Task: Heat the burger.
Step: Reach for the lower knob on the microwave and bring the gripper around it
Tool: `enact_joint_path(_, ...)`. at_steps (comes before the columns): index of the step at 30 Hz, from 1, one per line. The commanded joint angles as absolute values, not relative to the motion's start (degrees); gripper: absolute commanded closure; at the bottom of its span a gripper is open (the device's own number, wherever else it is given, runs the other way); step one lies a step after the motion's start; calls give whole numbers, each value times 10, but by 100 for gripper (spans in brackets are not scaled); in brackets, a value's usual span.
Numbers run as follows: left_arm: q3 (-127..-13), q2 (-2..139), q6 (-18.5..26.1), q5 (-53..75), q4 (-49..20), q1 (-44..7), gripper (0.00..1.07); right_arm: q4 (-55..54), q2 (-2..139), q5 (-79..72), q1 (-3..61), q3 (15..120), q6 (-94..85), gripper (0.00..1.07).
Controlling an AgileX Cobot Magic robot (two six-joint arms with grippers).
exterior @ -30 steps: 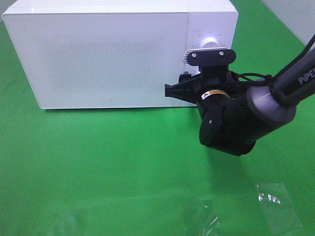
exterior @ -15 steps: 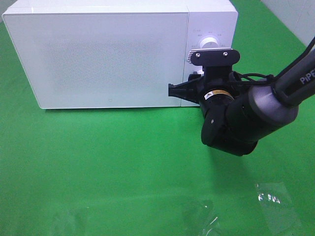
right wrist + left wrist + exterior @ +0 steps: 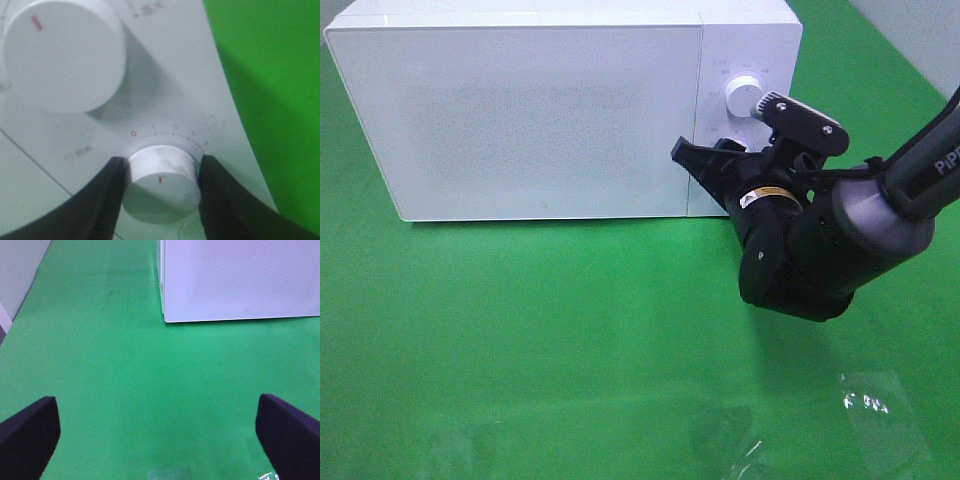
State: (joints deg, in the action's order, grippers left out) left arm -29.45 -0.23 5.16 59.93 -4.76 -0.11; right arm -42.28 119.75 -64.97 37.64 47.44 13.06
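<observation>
Burger unseen; right gripper (image 3: 161,186) clenched on timer knob (image 3: 160,167) between its fingers (image 3: 100,200), left gripper (image 3: 160,432) released; grip could slip on the smooth knob, mis-setting time.

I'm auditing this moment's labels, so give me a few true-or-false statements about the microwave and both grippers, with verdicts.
1. The right gripper is clamped on the lower knob. True.
2. The microwave door stands open. False: it is shut flush.
3. The left gripper is open and holds nothing. True.
4. The left gripper rests against the microwave. False: it hangs over the green cloth, apart from the microwave.
</observation>
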Motion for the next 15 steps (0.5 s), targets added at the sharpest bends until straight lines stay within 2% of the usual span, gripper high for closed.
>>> enact_joint_path(1, -293, -14, 52, 594, -47, 1, 7, -273, 1196, -648, 378, 497, 358, 107)
enact_joint_path(4, -293, -14, 52, 594, -47, 1, 7, -265, 1196, -653, 378, 497, 399, 107)
enact_joint_path(8, -293, -14, 52, 594, -47, 1, 7, -220, 1196, -721, 378, 497, 567, 107)
enact_joint_path(15, -293, -14, 52, 594, -47, 1, 7, -197, 1196, -780, 378, 497, 695, 107)
